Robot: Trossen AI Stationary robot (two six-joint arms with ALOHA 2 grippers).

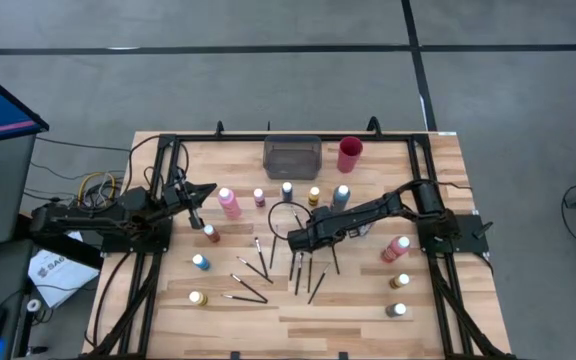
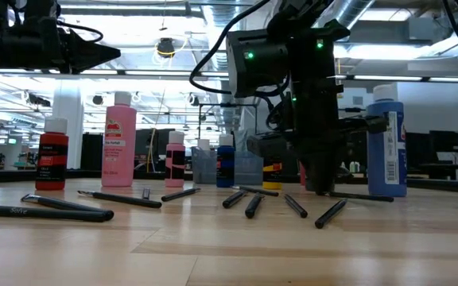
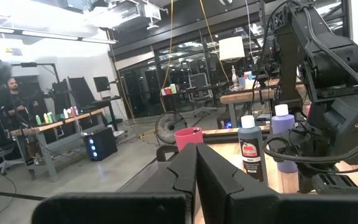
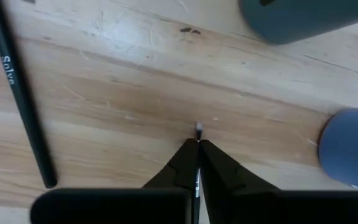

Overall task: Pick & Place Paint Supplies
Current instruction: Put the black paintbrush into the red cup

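1. The right gripper (image 4: 197, 149) is down at the middle of the surface (image 1: 298, 310), its jaws pinched together on a thin brush (image 4: 198, 132). Only the brush's pale tip pokes out past the fingertips in the right wrist view.
2. The held brush's long axis runs straight along the jaws' own line, tip pointing forward and away from the wrist. Any lift should carry it lengthwise, as I judge it.
3. Just beside the jaws lies another dark-handled brush (image 4: 20, 93), flat on the wood and apart from the fingers. In the high view more loose brushes (image 1: 313, 275) fan out nearby.
4. Paint bottles stand around this spot: a white-capped blue bottle (image 2: 386, 143) close behind the gripper in the low view, a pink bottle (image 1: 230, 203) farther off.
5. The grey tray (image 1: 292, 157) and red cup (image 1: 350, 153) sit at the far edge of the surface, beyond the bottles. The right arm is the nearer one to both.
6. The left gripper (image 1: 200, 197) waits raised over the left part of the surface, jaws closed on nothing.
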